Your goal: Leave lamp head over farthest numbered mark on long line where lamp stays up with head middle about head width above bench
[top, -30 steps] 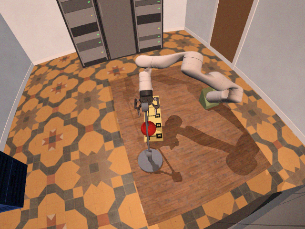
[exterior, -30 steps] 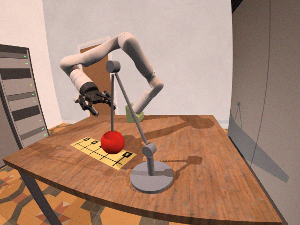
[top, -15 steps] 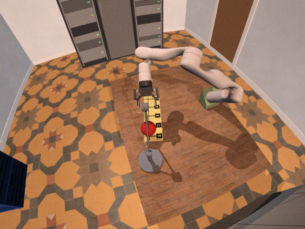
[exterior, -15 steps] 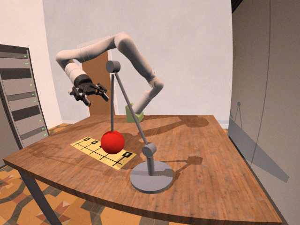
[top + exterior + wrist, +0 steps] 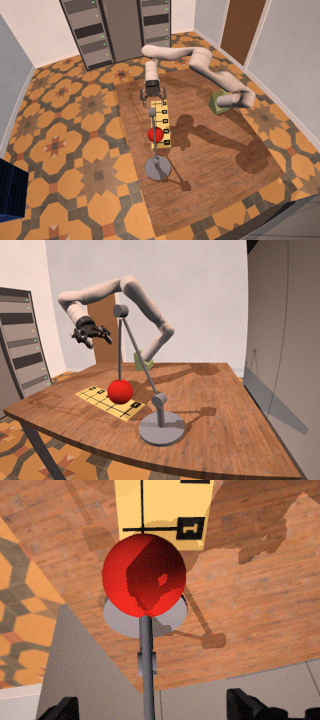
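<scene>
The lamp's red ball head hangs clear above the near part of the yellow strip, around marks 1 and 2; the exact mark is hard to tell. Its upper rod drops almost straight from the grey elbow. The lower rod slopes up from the shoulder joint on the round base. My gripper is open and empty, on the far-mark side of the lamp, higher than the head and apart from it.
The wooden bench carries everything. A green block stands by the arm's base at the back. The elbow and rods stand tall close to my fingers. Arm and lamp shadows cross the bench. Server racks stand beyond.
</scene>
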